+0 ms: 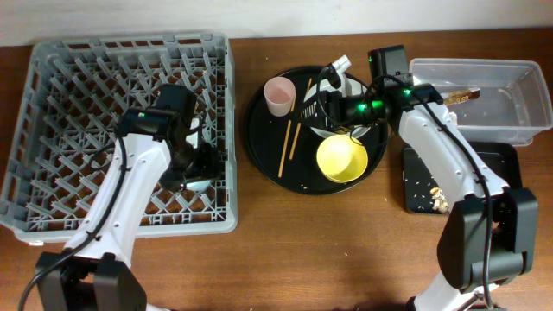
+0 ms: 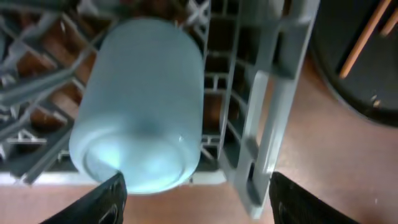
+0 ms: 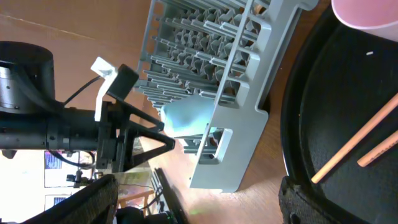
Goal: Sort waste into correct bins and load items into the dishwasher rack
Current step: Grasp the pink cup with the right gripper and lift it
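Note:
The light-blue cup (image 2: 140, 106) lies on its side among the pegs of the grey dishwasher rack (image 1: 52, 78), close to the rack's right wall (image 2: 273, 93). My left gripper (image 2: 196, 199) is open just behind the cup and holds nothing; in the overhead view it (image 1: 192, 166) is over the rack. My right gripper (image 1: 327, 95) hangs open and empty over the round black tray (image 1: 259, 147). On that tray are the pink cup (image 1: 279, 93), the chopsticks (image 1: 298, 130) and the yellow bowl (image 1: 342, 158). A pale plate (image 1: 354, 85) is mostly hidden under my right arm.
The clear tub (image 1: 518, 86) at the back right holds a brown-gold wrapper (image 1: 458, 95). The flat black tray (image 1: 415, 164) in front of it holds beige crumbs (image 1: 436, 194). The right wrist view shows the rack (image 3: 211, 81), the pink cup (image 3: 367, 15) and the chopsticks (image 3: 354, 143).

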Robot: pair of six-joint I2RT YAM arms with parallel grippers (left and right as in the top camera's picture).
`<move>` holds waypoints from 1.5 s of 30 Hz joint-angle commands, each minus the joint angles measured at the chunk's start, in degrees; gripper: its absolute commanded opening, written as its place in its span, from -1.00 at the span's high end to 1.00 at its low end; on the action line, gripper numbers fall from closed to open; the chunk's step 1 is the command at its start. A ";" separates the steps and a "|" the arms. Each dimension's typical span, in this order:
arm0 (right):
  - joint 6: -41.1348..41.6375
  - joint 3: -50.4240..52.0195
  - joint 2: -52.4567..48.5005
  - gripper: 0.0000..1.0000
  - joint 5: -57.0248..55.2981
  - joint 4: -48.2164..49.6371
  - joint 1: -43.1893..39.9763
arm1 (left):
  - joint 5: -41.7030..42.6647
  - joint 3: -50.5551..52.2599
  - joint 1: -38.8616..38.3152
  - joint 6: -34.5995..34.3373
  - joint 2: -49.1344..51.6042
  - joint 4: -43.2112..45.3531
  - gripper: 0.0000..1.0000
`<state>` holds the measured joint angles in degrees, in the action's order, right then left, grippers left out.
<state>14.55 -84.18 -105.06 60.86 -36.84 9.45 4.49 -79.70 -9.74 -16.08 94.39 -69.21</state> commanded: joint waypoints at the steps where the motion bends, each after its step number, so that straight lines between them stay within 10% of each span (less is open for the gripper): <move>1: -0.85 -0.24 0.55 -0.66 -0.13 0.13 -0.09 | 1.95 0.44 -0.02 -0.59 -0.22 2.82 -0.45; 7: -0.39 -0.33 0.55 -0.43 -5.75 0.26 -0.09 | 6.25 -0.59 0.00 -0.52 -0.24 10.93 -0.46; 19: 5.53 -25.46 -9.09 -0.38 -57.51 -7.54 10.78 | -6.80 -15.93 0.04 -0.11 -0.22 6.36 -0.64; 29: 8.92 -26.14 -25.33 -0.19 -55.98 -1.88 12.35 | -8.41 -15.91 0.04 -0.13 -0.09 3.54 -0.64; 35: 8.90 -26.01 -25.66 0.83 -55.28 -1.90 12.35 | -8.39 -15.91 0.04 -0.15 0.33 3.58 -0.64; 38: 8.74 -26.27 -24.92 0.92 -50.23 -2.60 11.85 | -8.11 -15.91 0.04 -0.15 0.35 3.58 -0.64; 45: 0.72 -28.65 -12.44 0.92 -0.39 -11.93 -0.17 | 10.43 -15.91 0.04 0.20 0.44 4.83 -0.98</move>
<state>19.97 -110.50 -124.31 36.91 -47.79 13.15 4.10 -94.52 -9.74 -16.27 94.50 -65.36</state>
